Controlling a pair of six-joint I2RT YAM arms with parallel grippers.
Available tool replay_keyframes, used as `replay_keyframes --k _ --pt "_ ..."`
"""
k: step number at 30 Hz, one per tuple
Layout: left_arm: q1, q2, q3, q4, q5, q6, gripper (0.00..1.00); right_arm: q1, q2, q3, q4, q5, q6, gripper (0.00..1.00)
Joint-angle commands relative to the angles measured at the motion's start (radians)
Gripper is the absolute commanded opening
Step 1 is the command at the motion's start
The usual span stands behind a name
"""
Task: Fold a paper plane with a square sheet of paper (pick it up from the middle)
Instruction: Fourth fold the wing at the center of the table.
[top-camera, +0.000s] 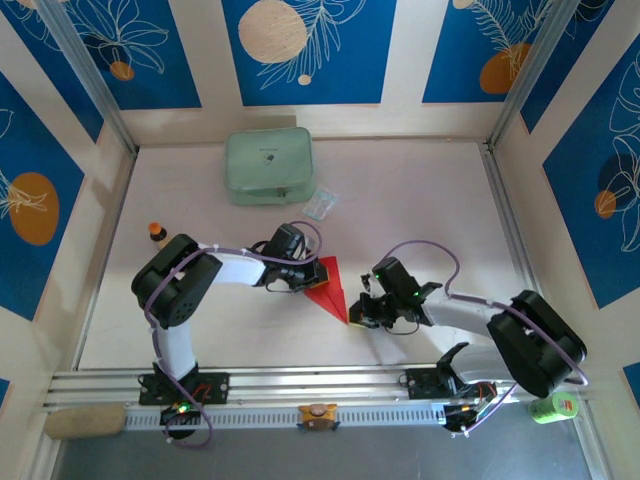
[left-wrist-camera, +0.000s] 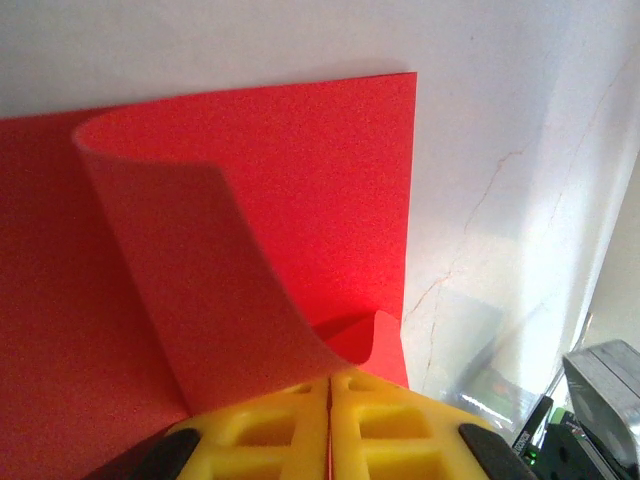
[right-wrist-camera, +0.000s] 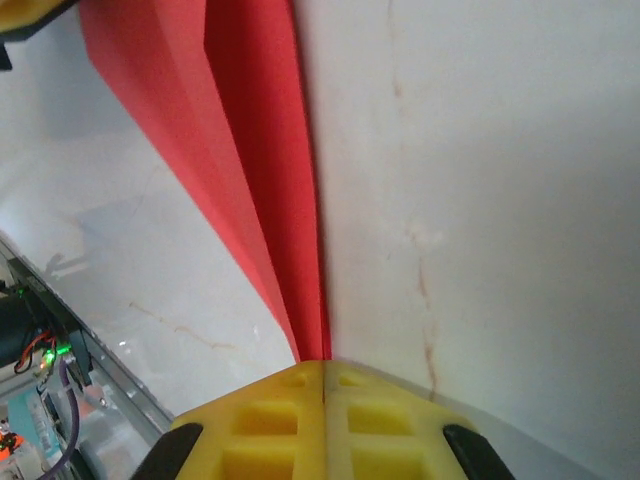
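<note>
Item: thin bright red paper sheet (top-camera: 330, 287), creased into a pointed triangular outline. Flat on the pale table (top-camera: 430, 200) between the two arms, around mid-table and somewhat toward the near edge. Narrow point toward the right arm, wide end toward the left arm.

Left gripper (top-camera: 303, 278): at the wide end of the red paper sheet. In the left wrist view, yellow fingers (left-wrist-camera: 400, 430) pressed together, pinching a curled-up flap of the sheet. Flap arched up off the layer beneath, the remainder lying flat, one straight edge against the table.

Right gripper (top-camera: 358, 312): at the narrow tip. In the right wrist view, yellow fingers (right-wrist-camera: 280, 420) closed with no gap, clamped on the tip of the folded paper, which runs into the seam between them. Long crease down the length of the red strip.

Other contents:
- Pale green zipped pouch (top-camera: 268, 166), far side of the table, well apart from the paper.
- Small clear plastic packet (top-camera: 322, 203), just beside the pouch's near right corner.
- Small brown bottle with orange cap (top-camera: 157, 233), upright, near the left arm's elbow.
- Green cup (top-camera: 553, 405), off the table, near right corner.
</note>
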Motion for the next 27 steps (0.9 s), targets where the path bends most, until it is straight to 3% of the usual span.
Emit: replay_keyframes --k 1,9,15,21,27 --pt "0.009 0.009 -0.03 -0.08 -0.03 0.022 0.11 0.009 -0.052 0.064 -0.062 -0.022 -0.019 0.05" --pt "0.008 0.01 -0.034 -0.074 -0.028 0.017 0.11 0.024 0.106 0.148 0.011 -0.067 -0.015 0.05" --pt "0.008 0.013 -0.029 -0.074 -0.027 0.017 0.11 0.035 0.197 0.097 0.043 -0.041 -0.003 0.05" --pt "0.01 0.016 -0.029 -0.077 -0.029 0.021 0.11 0.03 0.153 -0.028 0.088 -0.036 0.047 0.04" --pt "0.011 0.023 -0.031 -0.07 -0.028 0.017 0.11 -0.003 0.015 -0.149 0.142 -0.066 0.103 0.05"
